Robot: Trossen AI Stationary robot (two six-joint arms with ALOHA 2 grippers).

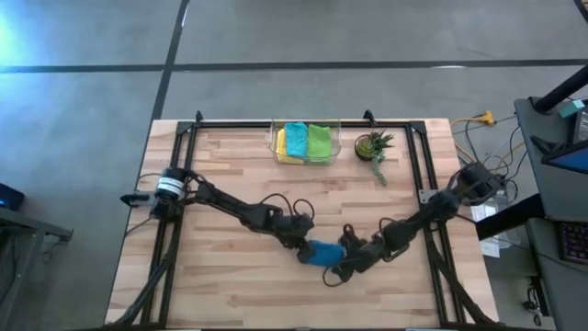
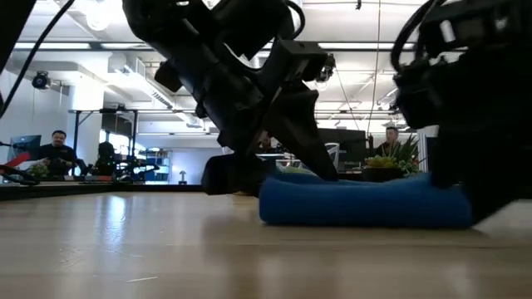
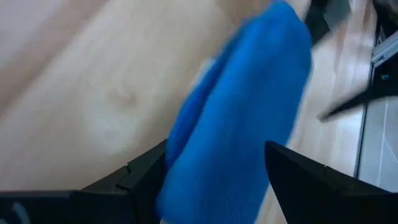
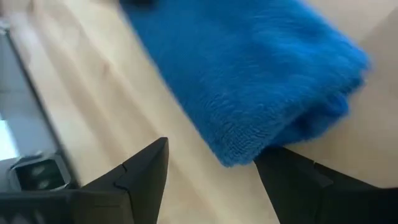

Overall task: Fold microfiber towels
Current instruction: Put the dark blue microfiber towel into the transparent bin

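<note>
Folded blue microfiber towel [image 1: 323,252] is laid flat on the wooden table [image 1: 230,175], front-centre. Left gripper [image 3: 214,168] is set astride one end, jaws spread around it; right gripper [image 4: 211,168] grips the opposite end. Yellow, teal and lime cloths [image 1: 304,142] are kept in a clear bin at the back.
</note>
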